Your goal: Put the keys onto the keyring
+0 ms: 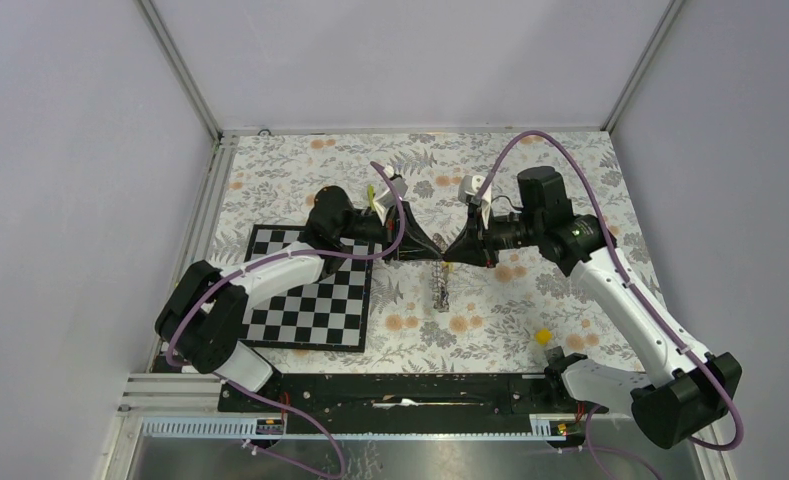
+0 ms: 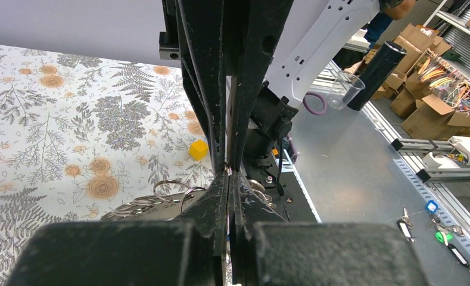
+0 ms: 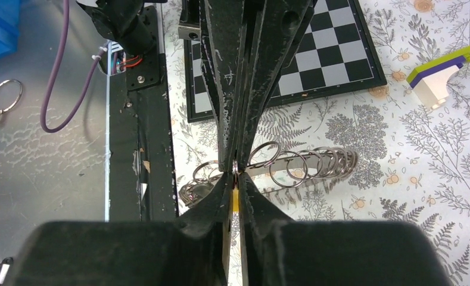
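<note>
What looks like a yellow key (image 3: 235, 201) is being pinched by the clenched right gripper (image 3: 235, 176), which is being met tip to tip by the clenched left gripper (image 2: 228, 174). The keyring (image 3: 338, 162) is lying on the cloth (image 3: 435, 179) below: likely light, stiff and slippery, best gripped across its wire.

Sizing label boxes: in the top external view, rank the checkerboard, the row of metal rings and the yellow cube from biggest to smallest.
1. checkerboard, by far the largest
2. row of metal rings
3. yellow cube, clearly the smallest
</note>
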Robot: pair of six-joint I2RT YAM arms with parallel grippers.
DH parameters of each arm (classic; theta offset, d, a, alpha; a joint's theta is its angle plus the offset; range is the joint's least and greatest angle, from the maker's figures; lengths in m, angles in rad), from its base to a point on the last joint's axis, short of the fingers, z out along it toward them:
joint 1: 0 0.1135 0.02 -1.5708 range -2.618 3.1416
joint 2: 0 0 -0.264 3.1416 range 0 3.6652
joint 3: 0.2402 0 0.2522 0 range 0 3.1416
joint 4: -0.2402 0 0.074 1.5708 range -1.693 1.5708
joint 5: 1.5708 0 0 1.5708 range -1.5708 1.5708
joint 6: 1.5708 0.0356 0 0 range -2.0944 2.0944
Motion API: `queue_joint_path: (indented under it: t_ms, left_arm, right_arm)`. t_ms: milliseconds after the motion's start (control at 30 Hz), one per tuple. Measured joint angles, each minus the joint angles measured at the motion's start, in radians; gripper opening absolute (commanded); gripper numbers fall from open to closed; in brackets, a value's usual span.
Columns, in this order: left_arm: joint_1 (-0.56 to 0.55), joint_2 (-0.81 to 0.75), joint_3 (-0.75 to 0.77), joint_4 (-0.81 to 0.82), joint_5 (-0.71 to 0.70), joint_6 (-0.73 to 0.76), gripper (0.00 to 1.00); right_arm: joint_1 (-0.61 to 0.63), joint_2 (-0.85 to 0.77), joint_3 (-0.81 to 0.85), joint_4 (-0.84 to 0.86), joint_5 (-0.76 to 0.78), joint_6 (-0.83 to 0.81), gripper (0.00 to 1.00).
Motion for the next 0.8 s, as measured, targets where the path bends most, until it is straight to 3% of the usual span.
queue_joint_path:
  t_ms: [33, 167, 300, 367, 500, 633, 800]
  left_arm:
    - [0.000, 0.000, 0.000, 0.000, 0.001, 0.000, 0.00]
    - [0.000, 0.000, 0.000, -0.002, 0.001, 0.004, 0.00]
    - [-0.002, 0.000, 0.002, -0.053, 0.000, 0.068, 0.22]
    - [-0.003, -0.001, 0.022, -0.151, -0.002, 0.154, 0.31]
    - [-0.003, -0.001, 0.139, -0.480, -0.024, 0.397, 0.41]
    - [-0.011, -0.005, 0.219, -0.672, -0.055, 0.579, 0.43]
    - [-0.035, -0.005, 0.220, -0.782, -0.074, 0.679, 0.39]
  right_arm:
    - [0.000, 0.001, 0.000, 0.000, -0.001, 0.001, 0.00]
    - [-0.002, 0.002, 0.000, -0.003, -0.006, 0.002, 0.00]
    - [-0.002, 0.003, 0.002, -0.031, 0.016, -0.018, 0.00]
    - [0.005, 0.013, 0.016, -0.076, 0.049, -0.034, 0.00]
    - [0.026, 0.053, 0.065, -0.154, 0.129, -0.055, 0.00]
    - [0.045, 0.092, 0.104, -0.206, 0.181, -0.066, 0.00]
    - [0.047, 0.103, 0.116, -0.240, 0.203, -0.069, 0.00]
